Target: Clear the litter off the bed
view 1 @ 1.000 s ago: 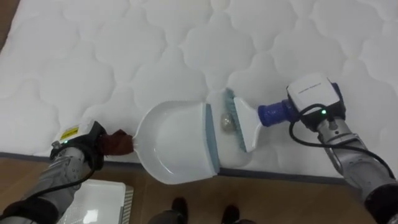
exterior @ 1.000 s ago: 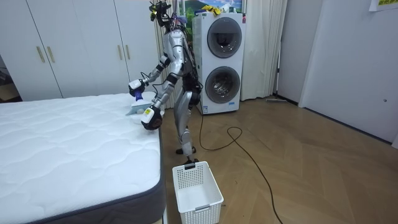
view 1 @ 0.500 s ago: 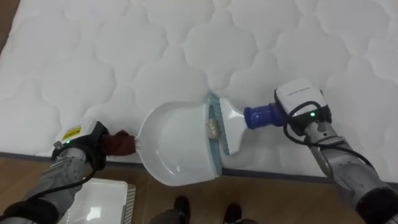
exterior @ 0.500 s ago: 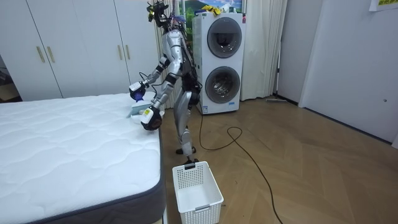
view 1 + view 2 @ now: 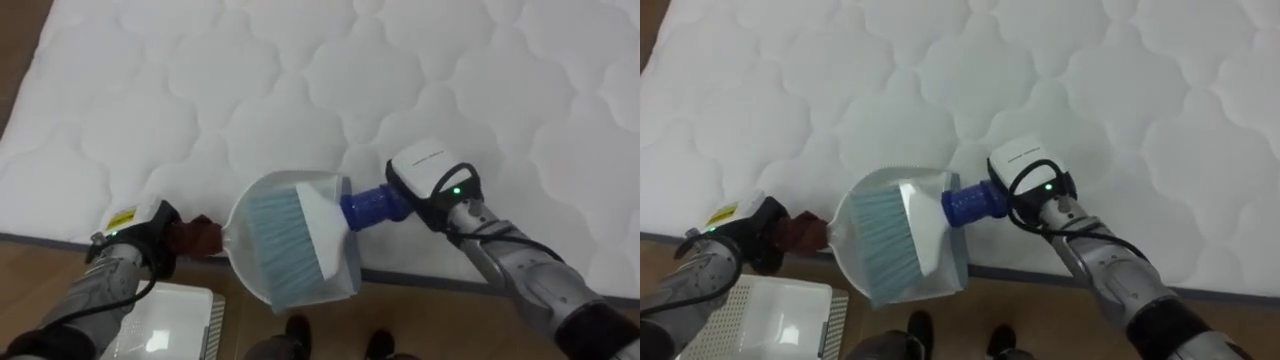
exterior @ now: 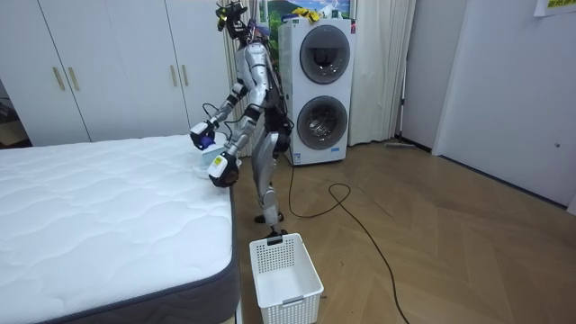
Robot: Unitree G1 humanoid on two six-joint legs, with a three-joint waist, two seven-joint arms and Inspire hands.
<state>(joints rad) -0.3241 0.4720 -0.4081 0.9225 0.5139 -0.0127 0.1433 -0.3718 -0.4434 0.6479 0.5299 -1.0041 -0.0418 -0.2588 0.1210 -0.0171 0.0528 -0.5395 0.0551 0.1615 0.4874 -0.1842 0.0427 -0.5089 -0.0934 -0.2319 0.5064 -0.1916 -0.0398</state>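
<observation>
The change is in the brush (image 5: 288,240): half a second ago its head lay on the bed (image 5: 200,90) just to the right of the dustpan (image 5: 300,180) and pushed a small lump against the pan's mouth, and now the head is over the pan itself, turned so that the pale blue bristles face up. The small lump cannot be seen any more; most likely it is inside the pan, under the brush, but this is only a judgement. The right hand (image 5: 438,182), in the middle right of the frame, has its fingers closed round the blue handle of the brush. The left hand (image 5: 135,238), at the lower left, has its fingers closed round the dark red handle of the dustpan and holds the pan at the near edge of the bed, in the lower middle of the frame. For the task it means that the sweeping stroke seems done, and the quilted surface around the pan looks clean. A white basket (image 5: 170,322) stands on the floor at the lower left, below the left hand, so emptying the pan there is probably the next step.
</observation>
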